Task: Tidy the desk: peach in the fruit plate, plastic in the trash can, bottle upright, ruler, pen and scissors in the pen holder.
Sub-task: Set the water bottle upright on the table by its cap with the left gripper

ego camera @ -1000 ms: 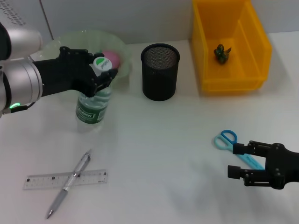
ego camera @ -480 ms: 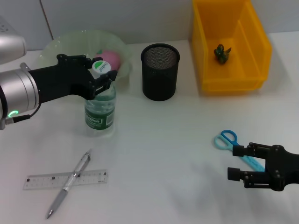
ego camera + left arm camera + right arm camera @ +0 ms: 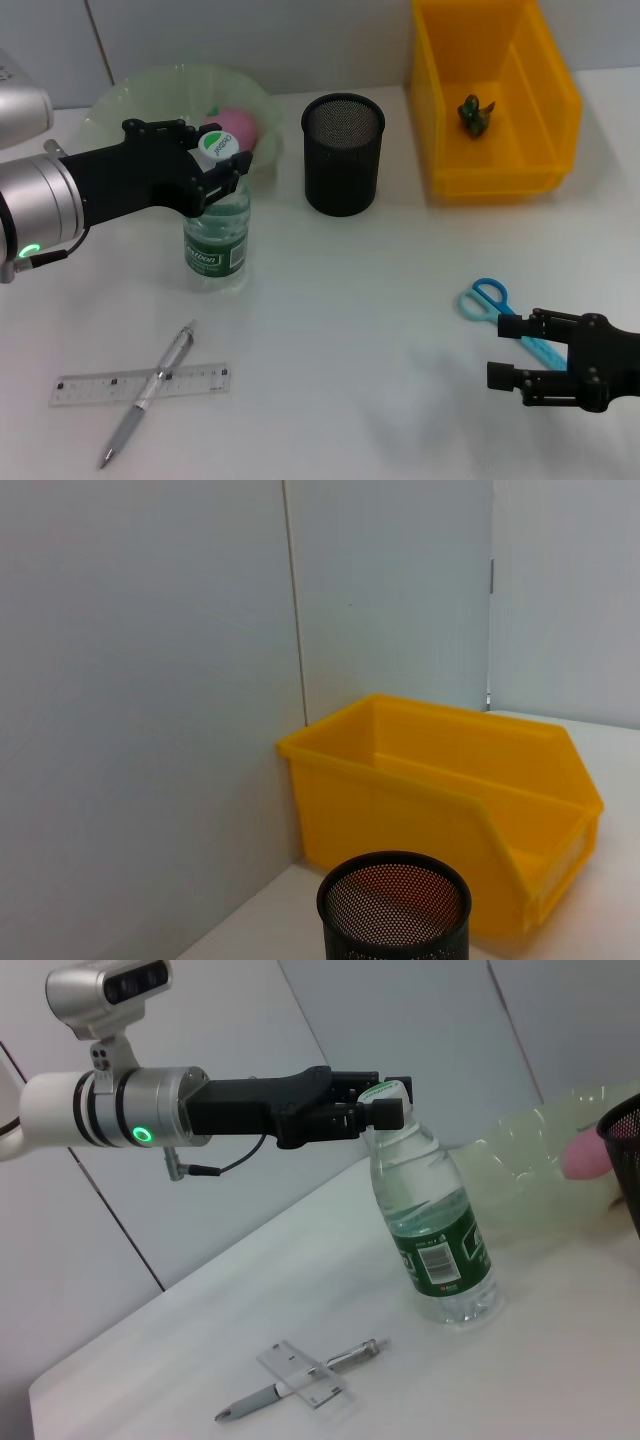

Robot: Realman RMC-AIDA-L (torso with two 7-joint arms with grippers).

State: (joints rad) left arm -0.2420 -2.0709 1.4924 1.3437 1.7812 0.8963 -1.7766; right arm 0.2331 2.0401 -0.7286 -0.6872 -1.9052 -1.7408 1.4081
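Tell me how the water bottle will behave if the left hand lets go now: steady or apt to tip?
Probably steady: the water bottle stands upright on its flat base on the desk, left hand pinching only its cap. It looks roughly half full, so weight likely sits low. Still, it is tall and narrow; a sideways nudge on release might rock it, and the thin plastic may flex.

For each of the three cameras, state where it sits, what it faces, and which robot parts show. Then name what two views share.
Head view: on the head, looking forward and down at the desk; shows the left gripper at the bottle neck and the right gripper over the scissors.
Left wrist view: faces the pen holder and trash can; no robot parts.
Right wrist view: faces the left arm, bottle, pen and ruler.
Shared: head and right wrist views both show the bottle.
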